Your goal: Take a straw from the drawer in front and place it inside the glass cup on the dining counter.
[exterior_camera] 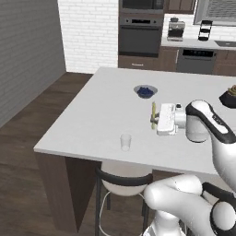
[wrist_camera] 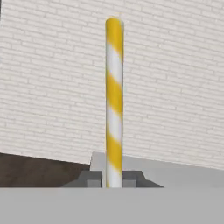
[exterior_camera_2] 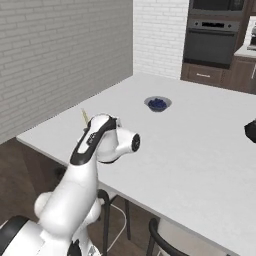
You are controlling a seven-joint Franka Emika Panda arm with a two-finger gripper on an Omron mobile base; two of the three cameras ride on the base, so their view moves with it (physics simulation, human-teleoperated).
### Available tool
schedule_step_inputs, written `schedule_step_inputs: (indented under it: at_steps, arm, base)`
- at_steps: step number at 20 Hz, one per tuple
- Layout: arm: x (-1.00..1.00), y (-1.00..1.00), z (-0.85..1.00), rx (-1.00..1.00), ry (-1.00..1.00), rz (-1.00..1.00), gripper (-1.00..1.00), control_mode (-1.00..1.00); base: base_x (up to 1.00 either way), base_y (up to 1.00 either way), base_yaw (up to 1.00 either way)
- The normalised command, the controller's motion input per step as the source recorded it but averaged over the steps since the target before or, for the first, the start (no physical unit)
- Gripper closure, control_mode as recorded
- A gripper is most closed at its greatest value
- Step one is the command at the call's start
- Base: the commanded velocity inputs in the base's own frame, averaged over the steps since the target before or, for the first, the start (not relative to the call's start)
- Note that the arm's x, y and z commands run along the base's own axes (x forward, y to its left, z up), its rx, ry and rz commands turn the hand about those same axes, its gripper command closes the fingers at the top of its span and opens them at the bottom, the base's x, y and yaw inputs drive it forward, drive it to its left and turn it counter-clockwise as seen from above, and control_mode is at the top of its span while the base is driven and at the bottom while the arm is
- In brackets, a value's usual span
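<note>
A yellow-and-white striped straw (wrist_camera: 114,100) stands between my fingertips (wrist_camera: 133,178), and my gripper (wrist_camera: 113,179) is shut on its lower part. In the left base view the gripper (exterior_camera: 155,121) points left above the white dining counter (exterior_camera: 92,120), with the straw (exterior_camera: 153,114) held roughly upright. The small clear glass cup (exterior_camera: 126,141) stands near the counter's front edge, below and left of the gripper and apart from it. The straw's tip (exterior_camera_2: 84,116) pokes up behind the arm in the right base view. The drawer is under the wall oven at the back.
A bowl of dark blue things (exterior_camera: 145,91) (exterior_camera_2: 157,104) sits mid-counter behind the gripper. A dark object (exterior_camera: 229,97) lies at the counter's right edge. A stool (exterior_camera: 123,179) is tucked under the front edge. Ovens (exterior_camera: 140,34) line the back wall.
</note>
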Motion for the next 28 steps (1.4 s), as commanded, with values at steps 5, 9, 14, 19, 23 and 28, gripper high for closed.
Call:
schedule_step_inputs:
  at_steps: [5,9,14,19,23,28]
  arm:
    - [0.42,0.32,0.64,0.0,0.45,0.0,1.0,-1.0]
    - [0.32,0.35,0.19,-0.06,0.39,0.0,1.0,-1.0]
    - [0.03,0.15,-0.25,0.02,0.03,0.09,1.0,-1.0]
    - [0.01,0.03,-0.45,0.07,0.01,0.19,1.0,-1.0]
    - [0.05,0.0,-0.34,0.05,0.05,0.15,1.0,-1.0]
    - [0.16,0.14,-0.1,0.0,0.03,0.07,1.0,-1.0]
  base:
    - [0.0,0.0,0.0]
    - [0.0,0.0,0.0]
    - [0.0,0.0,0.0]
    - [0.0,0.0,0.0]
    - [0.0,0.0,0.0]
    - [0.0,0.0,0.0]
